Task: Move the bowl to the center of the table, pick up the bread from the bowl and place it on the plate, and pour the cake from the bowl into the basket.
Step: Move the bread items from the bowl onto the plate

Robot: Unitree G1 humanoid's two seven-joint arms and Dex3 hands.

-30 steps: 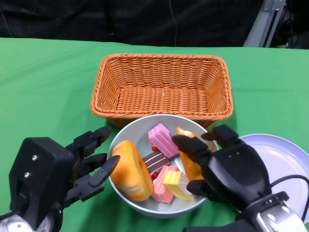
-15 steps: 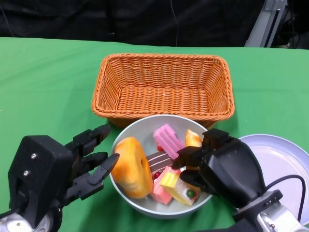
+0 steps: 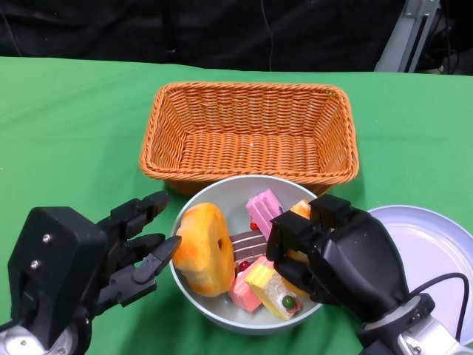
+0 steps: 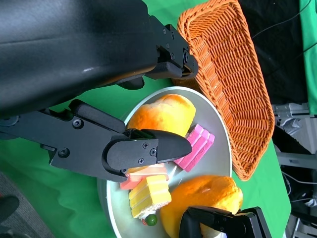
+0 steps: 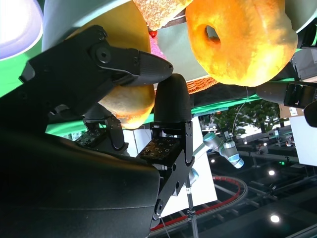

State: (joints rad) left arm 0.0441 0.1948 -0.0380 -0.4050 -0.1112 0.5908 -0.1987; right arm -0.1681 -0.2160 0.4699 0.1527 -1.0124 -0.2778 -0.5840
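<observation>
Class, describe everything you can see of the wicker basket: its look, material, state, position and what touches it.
The basket is rectangular with rounded corners, woven from orange-brown wicker, its sides flaring outward to a braided rim. It sits upright on the green table, empty, its woven floor fully visible. The grey bowl lies right against its near side; whether they touch is unclear. Neither robot hand reaches it.

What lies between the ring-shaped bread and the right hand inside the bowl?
In the head view, cake pieces: a pink slice, a chocolate slice and a yellow-topped piece lie between the ring-shaped bread and the right hand.
</observation>
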